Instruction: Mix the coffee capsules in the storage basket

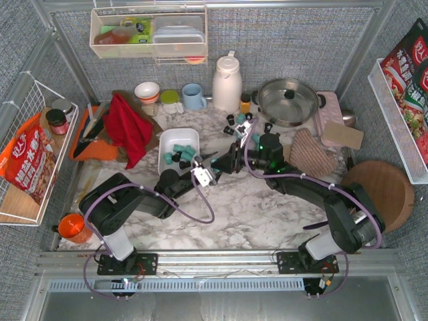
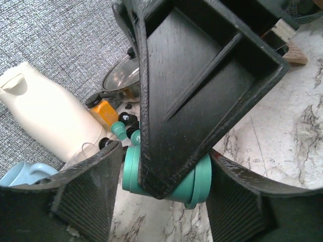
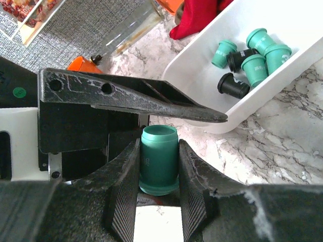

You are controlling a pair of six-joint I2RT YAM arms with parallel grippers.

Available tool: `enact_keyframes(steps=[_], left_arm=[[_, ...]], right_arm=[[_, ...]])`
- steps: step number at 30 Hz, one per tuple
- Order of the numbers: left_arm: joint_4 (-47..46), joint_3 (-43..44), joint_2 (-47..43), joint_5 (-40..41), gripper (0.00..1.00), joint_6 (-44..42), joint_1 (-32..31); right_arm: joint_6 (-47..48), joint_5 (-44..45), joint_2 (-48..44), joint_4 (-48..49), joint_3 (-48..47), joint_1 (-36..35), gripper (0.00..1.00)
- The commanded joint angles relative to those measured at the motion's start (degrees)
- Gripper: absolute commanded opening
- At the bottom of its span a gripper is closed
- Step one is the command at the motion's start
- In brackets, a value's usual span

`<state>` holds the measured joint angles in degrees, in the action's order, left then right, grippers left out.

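The white storage basket [image 1: 175, 134] sits left of centre and holds several teal [image 1: 182, 148] and black coffee capsules; in the right wrist view [image 3: 242, 113] they lie at the top right [image 3: 255, 68]. More capsules [image 1: 235, 122] lie loose by the thermos. My right gripper [image 1: 225, 160] [image 3: 159, 166] is shut on a teal capsule [image 3: 159, 151] just right of the basket. My left gripper [image 1: 212, 164] [image 2: 166, 191] is open, its fingers flanking that capsule's two ends [image 2: 199, 181]. A small gap shows above the capsule's rim in the right wrist view.
A white thermos [image 1: 227, 83], a steel pan [image 1: 289, 100], a blue mug [image 1: 194, 97] and a red cloth [image 1: 127, 124] stand behind the basket. A woven mat [image 1: 314, 152] and a round wooden board [image 1: 380, 186] lie to the right. An orange cup [image 1: 72, 227] is at the near left.
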<state>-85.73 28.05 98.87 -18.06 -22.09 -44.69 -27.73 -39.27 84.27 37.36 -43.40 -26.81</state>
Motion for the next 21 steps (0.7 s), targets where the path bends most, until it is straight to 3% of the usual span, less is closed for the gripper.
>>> enact_keyframes(steps=[1,3,5,10,14,16,21], left_arm=[[-3.72,-0.65,-0.43,1.69,0.73,-0.68,-0.4],[-4.12,-0.97,-0.38,1.72,0.75,-1.12,-0.49],[-4.17,-1.15,-0.52,1.03,0.69,-1.45,-0.56],[-4.76,-1.33,-0.52,0.67,0.42,-2.19,-0.77],[-5.42,-1.66,-0.68,1.67,0.31,-2.44,-0.77],[-5.72,-2.0,-0.86,2.47,0.29,-2.44,-0.78],[-7.03,-3.59,-0.92,4.62,0.27,-1.55,-0.78]], right_arm=[[1.62,-0.88,0.53,-1.65,-1.29,-0.39,0.24],[1.96,-0.81,0.79,-2.49,-1.64,-0.56,0.24],[1.97,-0.82,0.76,-2.87,-1.85,-0.61,0.24],[2.9,-0.26,0.47,-4.96,-2.4,-0.77,0.27],[3.27,-0.03,0.24,-6.3,-2.82,-0.79,0.32],[3.69,0.04,-0.08,-7.49,-3.11,-0.8,0.37],[7.18,3.45,-3.0,-13.31,-4.09,-0.79,0.59]])
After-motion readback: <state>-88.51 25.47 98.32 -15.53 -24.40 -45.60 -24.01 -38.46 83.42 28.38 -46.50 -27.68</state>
